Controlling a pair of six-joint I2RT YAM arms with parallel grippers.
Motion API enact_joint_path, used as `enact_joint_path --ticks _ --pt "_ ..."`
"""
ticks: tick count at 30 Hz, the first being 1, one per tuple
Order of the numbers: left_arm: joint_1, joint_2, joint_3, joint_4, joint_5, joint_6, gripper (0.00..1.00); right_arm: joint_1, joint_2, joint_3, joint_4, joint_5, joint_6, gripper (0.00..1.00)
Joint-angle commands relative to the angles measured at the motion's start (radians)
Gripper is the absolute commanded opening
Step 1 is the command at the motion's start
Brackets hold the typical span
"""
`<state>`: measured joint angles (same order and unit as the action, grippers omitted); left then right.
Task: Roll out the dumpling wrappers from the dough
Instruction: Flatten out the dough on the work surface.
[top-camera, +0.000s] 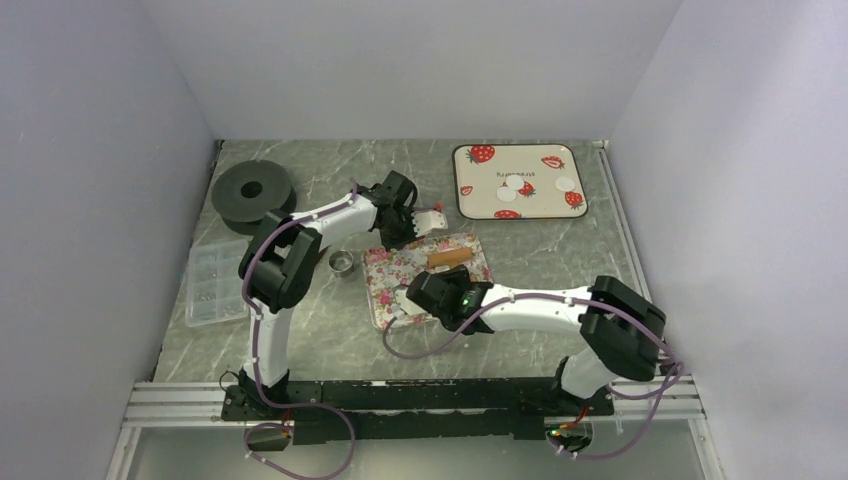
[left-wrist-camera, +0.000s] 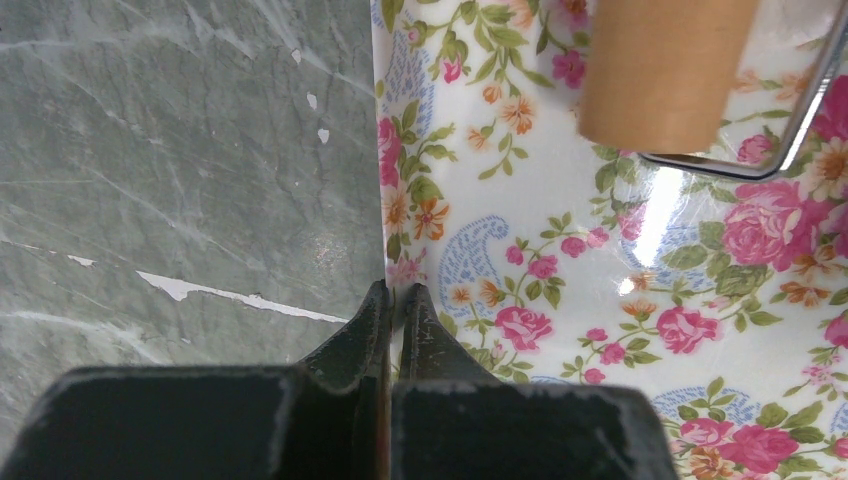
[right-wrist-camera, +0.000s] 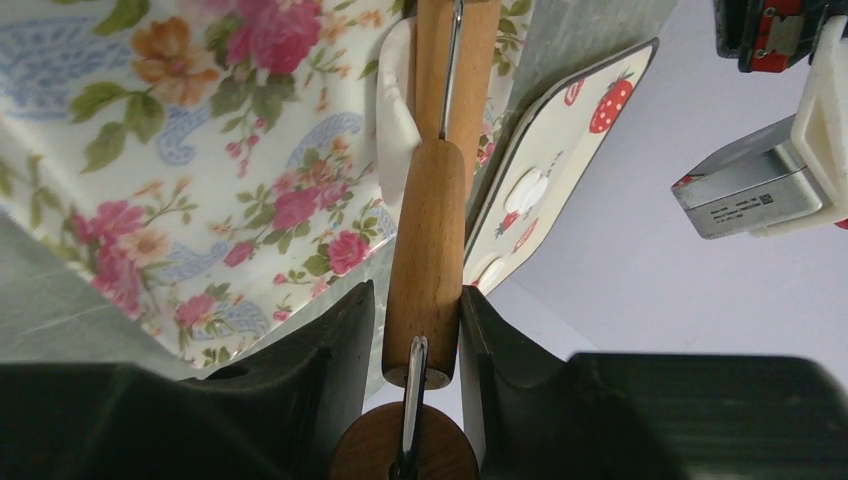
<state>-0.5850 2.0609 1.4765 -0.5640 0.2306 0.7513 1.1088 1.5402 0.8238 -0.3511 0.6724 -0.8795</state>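
Three thin white round dumpling wrappers (top-camera: 513, 183) lie flat on the cream square tray printed with red strawberries (top-camera: 545, 203), at the far right of the grey marble-patterned worktop (top-camera: 330, 330). Two sit close together near the tray's middle and the third lies to their right, apart from them.

Nearer the arms, a glossy rectangular mat with a pink rose pattern (top-camera: 385, 275) lies at the centre of the worktop, a small gap from the tray. A small wooden rolling pin with a metal wire frame (top-camera: 447, 259) rests on the mat's far part. In the right wrist view a white dough piece (right-wrist-camera: 393, 110) shows on the mat, beside and partly under the roller; its outline is mostly hidden.

The right gripper (right-wrist-camera: 415, 292) is part-way closed on the rolling pin's wooden handle, with one finger against each side of it.

The left gripper (left-wrist-camera: 397, 292) has its jaws closed together with nothing seen between them. Its tips sit at the mat's edge, where the mat meets the worktop. Whether they press on the mat cannot be told.

A small round metal ring cutter (top-camera: 342, 262) stands on the worktop just left of the mat. Further left lie a clear plastic compartment box (top-camera: 215, 283) and, beyond it, a thick black disc with a centre hole (top-camera: 252, 190).
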Motion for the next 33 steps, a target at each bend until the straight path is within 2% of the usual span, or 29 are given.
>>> enact_joint_path --ticks 1,5,8,14,17,20,27,30,33 --pt "-0.009 0.108 -0.079 -0.117 -0.024 0.029 0.00 0.057 0.006 -0.108 -0.246 -0.251 0.051 0.00" --pt "-0.008 0.111 -0.076 -0.119 -0.024 0.028 0.00 0.143 -0.071 -0.172 -0.349 -0.282 0.169 0.00" --pt "-0.009 0.113 -0.076 -0.117 -0.025 0.029 0.00 0.154 -0.095 -0.188 -0.343 -0.291 0.174 0.00" --pt "-0.009 0.113 -0.077 -0.118 -0.027 0.029 0.00 0.022 0.035 -0.096 -0.204 -0.270 0.037 0.00" --pt "-0.009 0.111 -0.079 -0.117 -0.025 0.029 0.00 0.020 0.068 -0.056 -0.226 -0.270 0.040 0.00" --pt "-0.008 0.109 -0.078 -0.116 -0.025 0.029 0.00 0.061 0.017 -0.097 -0.270 -0.280 0.080 0.00" --pt "-0.009 0.109 -0.072 -0.120 -0.023 0.028 0.00 0.242 -0.099 -0.167 -0.432 -0.343 0.271 0.00" --pt "-0.007 0.107 -0.074 -0.119 -0.027 0.028 0.00 0.244 -0.091 -0.177 -0.398 -0.355 0.239 0.00" --pt "-0.007 0.104 -0.078 -0.117 -0.030 0.029 0.00 0.187 -0.047 -0.173 -0.342 -0.344 0.172 0.00"
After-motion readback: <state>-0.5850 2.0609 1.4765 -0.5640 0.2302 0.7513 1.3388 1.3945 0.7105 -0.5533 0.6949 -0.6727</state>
